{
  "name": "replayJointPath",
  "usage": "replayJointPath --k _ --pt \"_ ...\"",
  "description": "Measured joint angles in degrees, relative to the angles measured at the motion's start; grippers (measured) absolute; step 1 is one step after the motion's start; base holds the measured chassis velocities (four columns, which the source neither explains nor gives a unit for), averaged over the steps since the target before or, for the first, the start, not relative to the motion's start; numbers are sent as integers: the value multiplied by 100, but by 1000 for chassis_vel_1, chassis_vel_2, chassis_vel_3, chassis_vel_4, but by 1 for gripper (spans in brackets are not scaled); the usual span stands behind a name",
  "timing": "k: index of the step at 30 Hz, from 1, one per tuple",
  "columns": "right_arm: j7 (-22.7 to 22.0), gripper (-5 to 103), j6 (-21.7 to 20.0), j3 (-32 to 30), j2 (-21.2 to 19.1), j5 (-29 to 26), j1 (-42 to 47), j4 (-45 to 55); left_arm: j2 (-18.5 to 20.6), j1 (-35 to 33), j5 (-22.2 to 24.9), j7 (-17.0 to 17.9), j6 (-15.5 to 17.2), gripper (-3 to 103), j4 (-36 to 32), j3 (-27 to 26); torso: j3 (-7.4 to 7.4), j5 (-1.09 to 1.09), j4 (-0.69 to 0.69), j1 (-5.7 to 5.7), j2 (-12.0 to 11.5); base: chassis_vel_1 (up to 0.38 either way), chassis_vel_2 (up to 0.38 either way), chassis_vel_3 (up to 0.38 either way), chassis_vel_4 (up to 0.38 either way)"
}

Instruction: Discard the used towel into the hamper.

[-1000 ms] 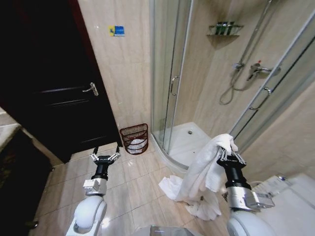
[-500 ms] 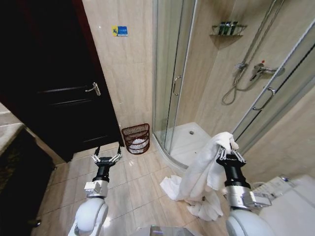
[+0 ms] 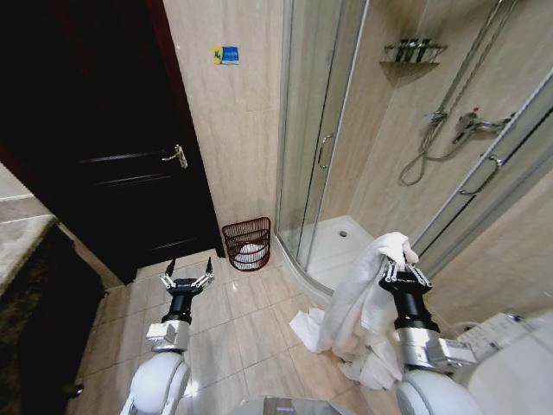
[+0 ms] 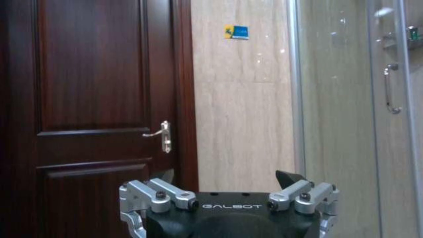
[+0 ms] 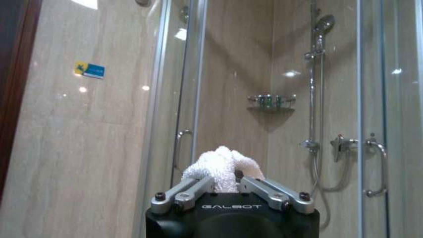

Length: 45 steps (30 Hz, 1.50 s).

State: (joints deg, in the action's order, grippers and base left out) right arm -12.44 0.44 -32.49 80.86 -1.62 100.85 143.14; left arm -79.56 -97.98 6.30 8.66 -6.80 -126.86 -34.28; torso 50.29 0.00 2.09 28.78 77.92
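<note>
Since a second earlier our whole head view had slid over, so the camera moved; the small round reddish-brown open-weave hamper (image 3: 251,245) only seemed to drift right and was still parked on the beige floor tiles (image 3: 246,324) against the wall, between the dark wooden door (image 3: 112,147) and the curved glass shower enclosure (image 3: 320,130). Something white lay inside it.

Writing-wise, we could read "GALBOT" printed on both wrist housings. The little blue-and-yellow sticker (image 3: 226,54) on the marble wall was too small to read.

Our right gripper (image 3: 405,270) was raised in front of the shower, its fingers pinched together on a bunched fold of the white terry towel (image 3: 359,303); the rest draped down and pooled on the floor by the white toilet (image 3: 510,363). Our left gripper (image 3: 188,275) hovered level, high over the tiles, well away from the hamper, fingers spread wide, nothing in them.
</note>
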Motion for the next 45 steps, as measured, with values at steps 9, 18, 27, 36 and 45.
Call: replayJointPath --k 9,18,27,36,45 --pt "0 3 18 22 -8 -5 -10 0 -35 -54 -46 0 0 100 -36 -4 0 0 -1 1 0 98 104 -39 -41" --pt "1 3 33 31 -34 -50 -61 -53 -50 -35 -141 44 -38 100 -39 25 0 1 1 0 0 148 147 -11 -6" --pt "32 3 35 8 -109 -214 -178 -137 -94 -22 -256 88 -118 100 -16 65 0 0 0 1 0 90 94 -33 -39" --pt "96 3 73 20 -122 -222 -247 -243 -125 -49 -302 97 -127 100 -26 53 0 1 0 -1 0 -32 91 32 -85" --pt "107 3 104 32 -139 -222 -271 -284 -173 -62 -363 104 -133 100 -26 80 1 1 0 2 -1 -133 180 125 -183"
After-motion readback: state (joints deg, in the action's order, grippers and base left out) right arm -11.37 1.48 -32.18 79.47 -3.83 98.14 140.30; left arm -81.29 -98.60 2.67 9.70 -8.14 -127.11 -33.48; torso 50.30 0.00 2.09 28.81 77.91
